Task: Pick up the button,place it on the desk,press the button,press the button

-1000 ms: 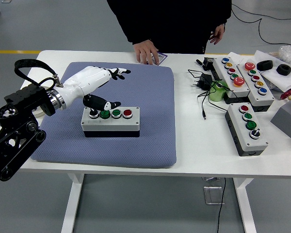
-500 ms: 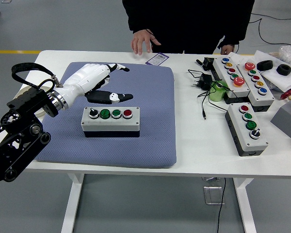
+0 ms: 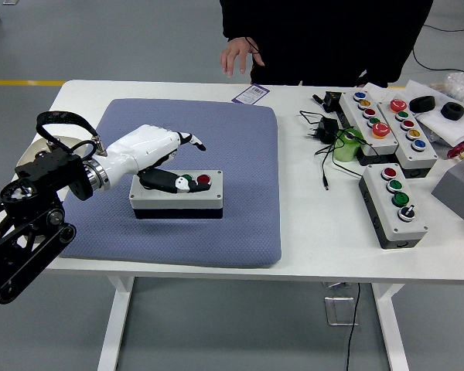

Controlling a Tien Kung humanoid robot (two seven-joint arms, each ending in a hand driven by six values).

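Observation:
A grey button box point(image 3: 177, 199) with a row of buttons lies on the blue mat point(image 3: 240, 154). Its red button point(image 3: 203, 180) shows at the right end. My left hand point(image 3: 178, 158), white with black fingers, lies over the box. Its thumb point(image 3: 170, 182) is stretched flat across the left buttons, with the tip at the near edge of the red button. The other fingers are extended above the box's far edge and hold nothing. My right arm is out of view.
A person stands at the far side, one hand point(image 3: 236, 56) raised above the table edge. Several more button boxes point(image 3: 394, 202) point(image 3: 370, 124) lie at the right, with a black adapter and cables point(image 3: 325, 135), a green object point(image 3: 346, 144) and a card point(image 3: 250, 93).
My left hand came down and forward: its thumb was clear of the box half a second ago and now lies over the left buttons. The person moved right and lifted the hand off the table.

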